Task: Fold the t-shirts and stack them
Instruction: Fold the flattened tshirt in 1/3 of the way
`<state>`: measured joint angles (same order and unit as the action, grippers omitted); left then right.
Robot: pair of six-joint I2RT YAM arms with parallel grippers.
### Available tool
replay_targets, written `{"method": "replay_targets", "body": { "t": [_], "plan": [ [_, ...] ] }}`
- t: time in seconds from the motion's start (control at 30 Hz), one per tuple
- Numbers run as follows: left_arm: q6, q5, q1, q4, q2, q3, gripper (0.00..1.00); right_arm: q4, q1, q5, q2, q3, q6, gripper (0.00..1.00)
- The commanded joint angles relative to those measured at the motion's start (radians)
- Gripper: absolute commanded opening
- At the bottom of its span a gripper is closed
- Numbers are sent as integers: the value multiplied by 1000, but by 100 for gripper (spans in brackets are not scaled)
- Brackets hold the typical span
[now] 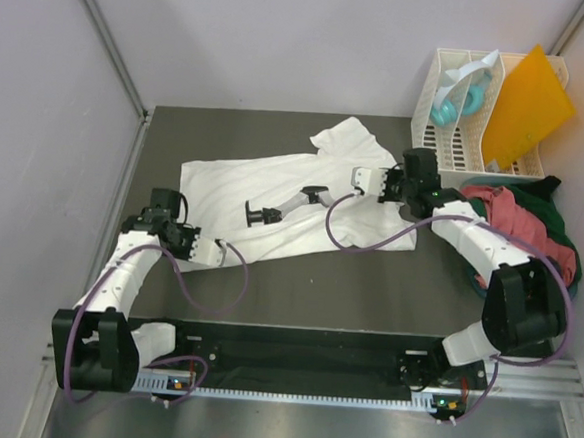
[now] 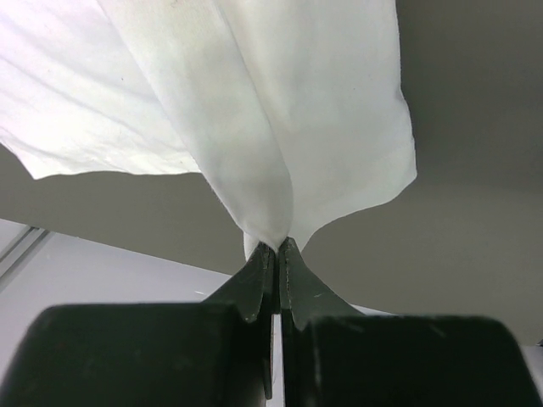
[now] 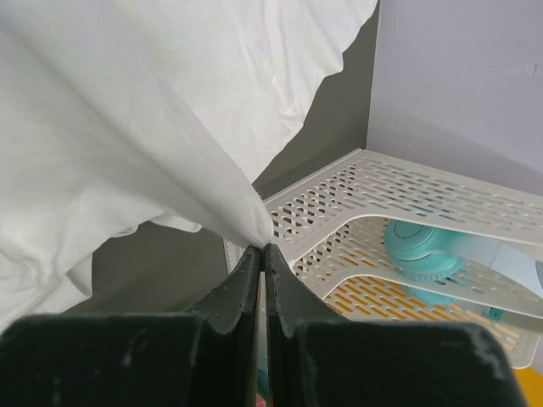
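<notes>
The large white t-shirt [image 1: 274,183] lies spread on the dark table. My left gripper [image 1: 218,250] is at its near left corner, shut on a pinch of the cloth. In the left wrist view the jaws [image 2: 277,246] meet on a gathered fold of the white shirt [image 2: 280,110]. My right gripper [image 1: 358,176] is at the shirt's right side, also shut on it. In the right wrist view the jaws [image 3: 261,248] pinch a peak of the white cloth [image 3: 127,127]. A salmon-red shirt [image 1: 517,225] and a dark green shirt [image 1: 556,202] lie crumpled at the right edge.
A white slatted rack [image 1: 450,110] stands at the back right, holding a stiff orange sheet [image 1: 529,100] and a teal object [image 1: 461,99]. The rack [image 3: 407,195] is close beside my right gripper. A black and grey shape [image 1: 288,207] shows on the shirt's middle. Walls enclose the table.
</notes>
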<state>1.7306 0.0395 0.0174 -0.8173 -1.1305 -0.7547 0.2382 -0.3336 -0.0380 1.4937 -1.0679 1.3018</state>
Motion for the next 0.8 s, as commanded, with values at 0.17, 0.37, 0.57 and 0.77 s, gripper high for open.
{"method": "replay_targets", "body": {
  "t": [0.17,0.37,0.57,0.77],
  "plan": [
    [7,11,9,37,-31,-5,0,-141,-5,33,39,-52,-15,0],
    [3,13,9,38,-40,-2,0,-168,-10,33,63,-109,-47,0],
    [-2,16,9,41,-31,11,0,-172,-27,32,86,-165,-61,0],
    [-5,19,9,47,-22,23,0,-155,-47,21,103,-158,-55,0]
  ]
}}
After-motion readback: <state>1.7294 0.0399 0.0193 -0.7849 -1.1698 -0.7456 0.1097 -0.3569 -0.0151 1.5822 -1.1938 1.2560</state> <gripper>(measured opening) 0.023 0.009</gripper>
